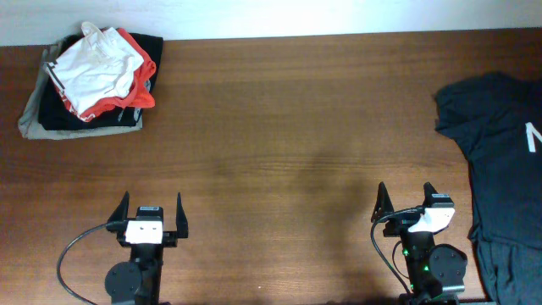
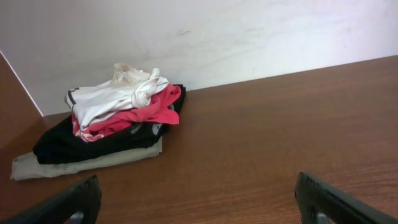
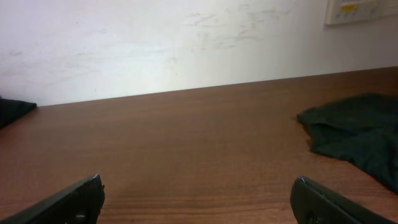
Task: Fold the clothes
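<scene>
At the table's (image 1: 279, 127) right edge your dark T-shirt (image 1: 500, 161) lies rumpled; by the table's front edge, left gripper (image 1: 152, 203) and right gripper (image 1: 405, 193) gape released, empty.

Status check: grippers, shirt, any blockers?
Left gripper open, empty. Right gripper open, empty. Dark T-shirt unfolded at right side, untouched. Nothing in the way; garment pile sits far left.

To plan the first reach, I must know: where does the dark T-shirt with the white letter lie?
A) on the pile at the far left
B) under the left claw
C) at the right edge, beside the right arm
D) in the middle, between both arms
C: the T-shirt lies at the right edge of the table, beside the right claw, far from the pile.
</scene>
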{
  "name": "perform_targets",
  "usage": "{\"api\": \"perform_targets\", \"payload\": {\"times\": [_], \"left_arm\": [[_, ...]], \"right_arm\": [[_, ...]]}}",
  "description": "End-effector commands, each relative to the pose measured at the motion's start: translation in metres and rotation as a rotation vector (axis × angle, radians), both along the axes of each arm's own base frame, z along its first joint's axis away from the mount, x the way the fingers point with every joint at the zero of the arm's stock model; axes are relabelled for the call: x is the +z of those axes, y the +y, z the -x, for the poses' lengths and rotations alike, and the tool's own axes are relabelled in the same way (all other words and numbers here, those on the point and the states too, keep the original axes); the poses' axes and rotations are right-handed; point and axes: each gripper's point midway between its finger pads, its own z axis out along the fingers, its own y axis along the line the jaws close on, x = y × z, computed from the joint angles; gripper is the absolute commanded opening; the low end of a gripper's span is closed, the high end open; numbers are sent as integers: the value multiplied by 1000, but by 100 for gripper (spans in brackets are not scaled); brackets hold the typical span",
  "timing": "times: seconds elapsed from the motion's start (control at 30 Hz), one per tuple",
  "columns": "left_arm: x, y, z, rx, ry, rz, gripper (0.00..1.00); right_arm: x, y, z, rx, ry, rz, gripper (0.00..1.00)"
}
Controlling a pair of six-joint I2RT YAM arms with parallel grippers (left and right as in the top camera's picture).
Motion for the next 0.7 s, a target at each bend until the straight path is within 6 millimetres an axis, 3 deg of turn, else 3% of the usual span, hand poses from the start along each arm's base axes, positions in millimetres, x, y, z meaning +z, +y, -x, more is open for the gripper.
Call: {"api": "perform_targets", "payload": {"times": [0.0,0.37,0.43,0.53,0.67], "left_arm": [[-2,3,0,12,1,-13,99],[-2,3,0,12,1,-13,99],[-2,3,0,12,1,-13,99],[-2,3,0,12,1,-13,99],[-2,3,0,12,1,-13,99]], "right_arm": [[-2,0,0,0,1,4,99],[-1,0,0,0,-4,-1,99],[11,7,0,37,-49,-97,99],[16,36,4,196,-38,-310,99],[24,40,5,223,-50,-405,99]]}}
